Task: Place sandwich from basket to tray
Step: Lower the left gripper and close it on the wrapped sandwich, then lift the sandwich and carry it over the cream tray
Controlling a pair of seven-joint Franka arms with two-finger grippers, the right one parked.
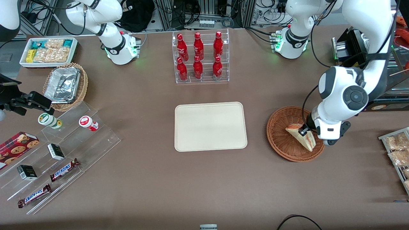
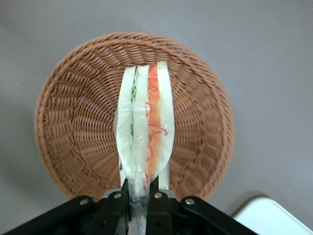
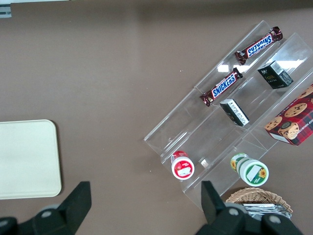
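The sandwich is a clear-wrapped wedge of pale bread with red and green filling. It hangs over the reddish-brown wicker basket, toward the working arm's end of the table. My left gripper is shut on the sandwich's wrapped end. In the left wrist view the sandwich stands edge-on between the fingers, with the gripper above the basket. The cream-beige tray lies flat mid-table beside the basket, and a corner of it shows in the left wrist view.
A clear rack of red bottles stands farther from the camera than the tray. Toward the parked arm's end are a tan basket of foil containers, a white bin of snacks and clear stepped shelves. A snack rack sits near the basket.
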